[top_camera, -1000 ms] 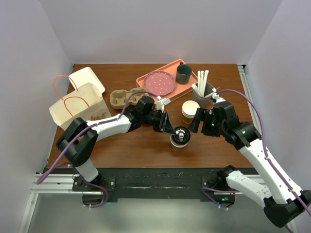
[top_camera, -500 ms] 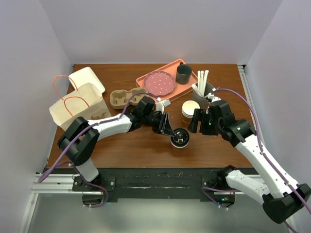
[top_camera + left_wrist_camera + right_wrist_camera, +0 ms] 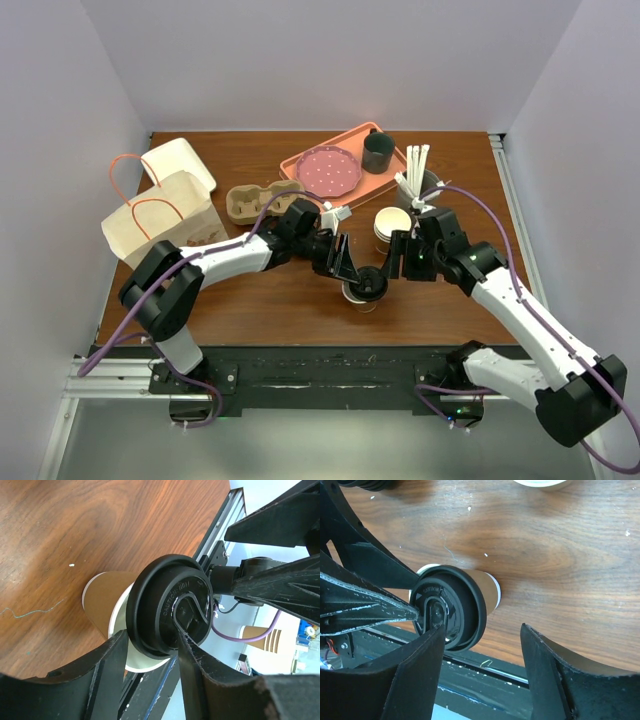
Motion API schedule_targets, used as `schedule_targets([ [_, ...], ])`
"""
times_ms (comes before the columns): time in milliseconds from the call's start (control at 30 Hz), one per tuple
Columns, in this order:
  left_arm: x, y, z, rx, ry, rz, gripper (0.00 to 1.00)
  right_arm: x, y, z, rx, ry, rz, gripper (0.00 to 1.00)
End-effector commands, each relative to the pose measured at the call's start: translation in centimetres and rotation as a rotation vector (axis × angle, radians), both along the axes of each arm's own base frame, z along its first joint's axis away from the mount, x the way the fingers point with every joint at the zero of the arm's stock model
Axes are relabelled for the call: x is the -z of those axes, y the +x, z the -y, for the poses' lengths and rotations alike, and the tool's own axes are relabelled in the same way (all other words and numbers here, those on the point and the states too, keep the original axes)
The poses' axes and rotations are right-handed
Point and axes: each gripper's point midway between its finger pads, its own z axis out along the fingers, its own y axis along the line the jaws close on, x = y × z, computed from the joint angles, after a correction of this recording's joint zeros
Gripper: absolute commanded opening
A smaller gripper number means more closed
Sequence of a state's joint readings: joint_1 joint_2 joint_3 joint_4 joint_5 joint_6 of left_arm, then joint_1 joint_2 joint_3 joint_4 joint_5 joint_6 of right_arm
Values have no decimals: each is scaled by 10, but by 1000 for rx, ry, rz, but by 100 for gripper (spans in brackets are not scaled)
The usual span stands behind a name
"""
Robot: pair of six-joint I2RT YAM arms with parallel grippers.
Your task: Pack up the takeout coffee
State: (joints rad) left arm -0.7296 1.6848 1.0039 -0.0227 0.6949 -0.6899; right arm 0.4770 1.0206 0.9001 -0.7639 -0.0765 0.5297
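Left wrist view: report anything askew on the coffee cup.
The black lid sits crooked on the brown cup: the cup's white rim shows past the lid on one side, so it is not seated flush.

The takeout coffee (image 3: 105,605) stands on the wooden table (image 3: 75,525), its black lid (image 3: 165,600) (white rim peeking beneath) flanked closely by the left gripper (image 3: 151,639).

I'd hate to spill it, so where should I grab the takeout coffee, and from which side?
Grip the brown paper wall of the takeout coffee below the lid, level from the right; the left gripper crowds the other side. It stands upright, and the lid looks unseated, white rim showing, so holding the lid would likely lift it off.
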Motion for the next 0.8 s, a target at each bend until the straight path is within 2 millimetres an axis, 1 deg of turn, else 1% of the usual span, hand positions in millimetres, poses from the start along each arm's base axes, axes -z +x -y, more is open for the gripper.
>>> schedule_targets([
  [0, -12, 6, 6, 19, -15, 49, 49, 0, 5, -9, -39, 33, 26, 64],
  [67, -13, 6, 6, 18, -16, 52, 48, 6, 5, -11, -50, 34, 13, 61],
  [233, -17, 6, 6, 18, -22, 54, 47, 10, 5, -18, -76, 56, 0, 57],
  [400, -29, 7, 9, 14, -54, 66, 48, 14, 1, -18, -85, 63, -5, 52],
  [567, -34, 5, 10, 15, -66, 71, 49, 22, -5, -18, -87, 76, -25, 44],
  [700, -35, 5, 11, 15, -68, 71, 49, 24, -9, -20, -95, 93, -33, 41],
  [767, -38, 5, 11, 16, -74, 75, 49, 22, -9, -22, -97, 105, -26, 38],
])
